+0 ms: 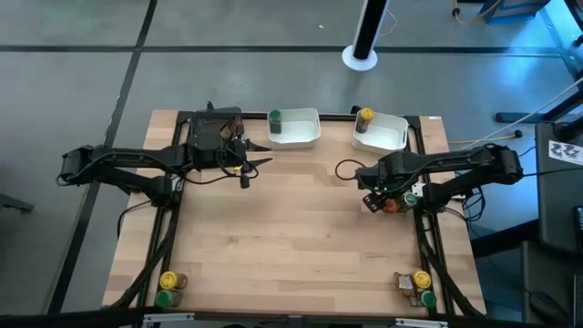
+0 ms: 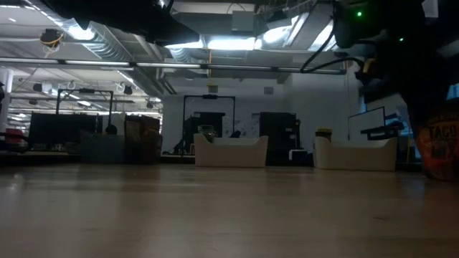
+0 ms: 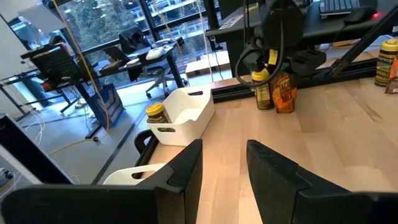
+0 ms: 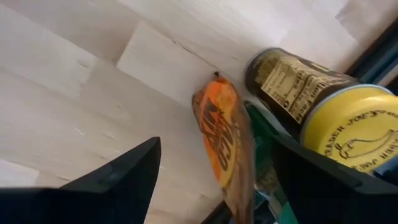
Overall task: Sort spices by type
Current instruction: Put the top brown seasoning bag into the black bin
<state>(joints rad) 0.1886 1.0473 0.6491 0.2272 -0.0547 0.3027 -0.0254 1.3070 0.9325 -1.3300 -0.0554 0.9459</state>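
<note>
My right gripper (image 1: 375, 202) (image 4: 216, 152) hangs open near the table's right edge, pointing down over an orange spice packet (image 4: 221, 146) (image 3: 285, 92). The packet stands on edge, beside a yellow-lidded jar (image 4: 348, 121) (image 3: 263, 90). One finger stands on each side of the packet, without touching it. My left gripper (image 1: 260, 164) (image 3: 224, 168) waits open at the far left, nothing between its fingers. A green-lidded jar (image 1: 274, 118) stands in the left white tray (image 1: 301, 135). A yellow-lidded jar (image 1: 365, 117) (image 3: 155, 115) stands in the right white tray (image 1: 387, 138).
More jars stand at the near left corner (image 1: 168, 287) and the near right corner (image 1: 419, 287). Something green (image 4: 264, 146) shows between the packet and the jar. The black table frame (image 1: 421, 228) runs close by my right gripper. Bare wood (image 1: 291, 228) fills the table's middle.
</note>
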